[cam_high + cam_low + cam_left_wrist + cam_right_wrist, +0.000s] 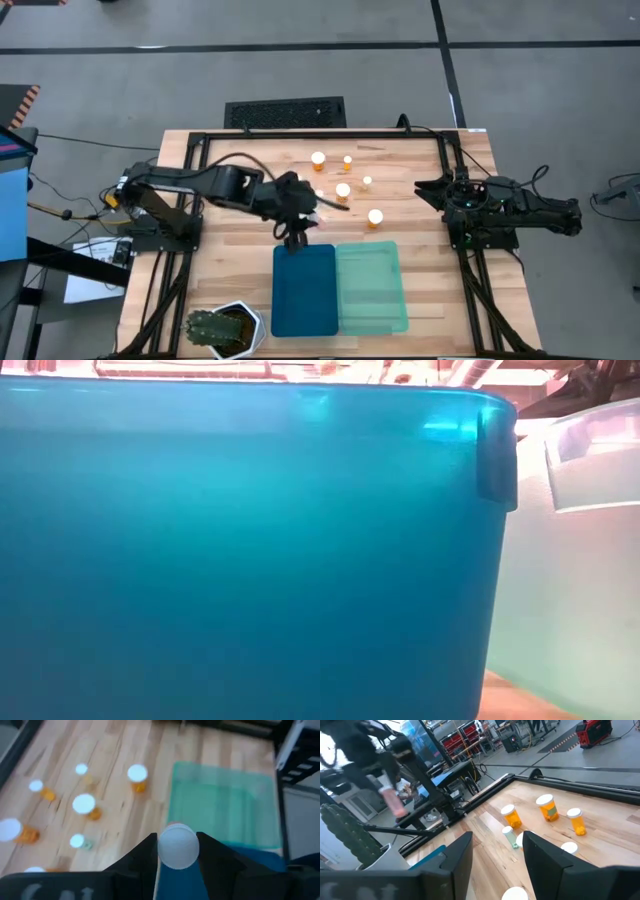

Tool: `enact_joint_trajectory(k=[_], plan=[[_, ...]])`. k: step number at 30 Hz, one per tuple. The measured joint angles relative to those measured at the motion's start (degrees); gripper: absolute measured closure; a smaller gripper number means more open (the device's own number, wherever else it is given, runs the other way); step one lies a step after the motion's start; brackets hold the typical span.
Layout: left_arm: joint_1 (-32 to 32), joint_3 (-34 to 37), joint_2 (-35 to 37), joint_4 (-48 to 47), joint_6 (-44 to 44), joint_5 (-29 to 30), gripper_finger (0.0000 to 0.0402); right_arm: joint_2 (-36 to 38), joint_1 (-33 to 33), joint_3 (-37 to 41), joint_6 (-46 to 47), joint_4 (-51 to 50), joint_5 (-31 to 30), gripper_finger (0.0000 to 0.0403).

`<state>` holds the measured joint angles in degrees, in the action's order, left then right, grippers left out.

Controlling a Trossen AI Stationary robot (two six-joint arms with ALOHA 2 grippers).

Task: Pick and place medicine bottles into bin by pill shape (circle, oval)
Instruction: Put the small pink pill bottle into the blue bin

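At the table's near left corner stands a spiky green plant [212,328] in a white hexagonal pot [243,318].

The left arm reaches in from the left side; its left gripper [296,236] hangs above the far edge of the dark blue tray [304,292]. In the left wrist view the two dark fingers [142,857] are closed partway on a medicine bottle [178,846] — the white cap sits squarely between them, gripped on both sides and clear of the table.

The dark blue tray lies on the near half of the wooden table [220,250], with the mint green tray [372,287] touching its right side. From the low view the blue wall fills nearly the whole picture, the green tray [570,590] to its right.

Seven loose bottles [343,191] stand on the wood beyond the trays, between the two arms; one [376,218] sits just past the green tray's far edge.

The right arm waits at the table's right edge. Its right gripper [425,189] is empty — fingers [457,857] apart, nothing between them, pointed toward the loose bottles [547,809].
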<state>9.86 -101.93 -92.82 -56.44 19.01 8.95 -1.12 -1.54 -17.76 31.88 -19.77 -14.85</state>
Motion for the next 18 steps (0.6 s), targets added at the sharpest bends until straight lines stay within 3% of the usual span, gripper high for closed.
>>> enact_joint_trajectory(k=[9, 18], plan=[[8.51, -0.89, -1.81, -1.06, 5.84, 2.67, 0.0286, 0.00, 0.00, 0.02, 0.21, 0.01, 0.00, 0.0223], [12.41, -0.81, -12.52, -2.88, 5.79, 1.09, 0.0286, 0.00, -0.01, 0.00, 3.60, -1.36, 0.00, 0.0224]])
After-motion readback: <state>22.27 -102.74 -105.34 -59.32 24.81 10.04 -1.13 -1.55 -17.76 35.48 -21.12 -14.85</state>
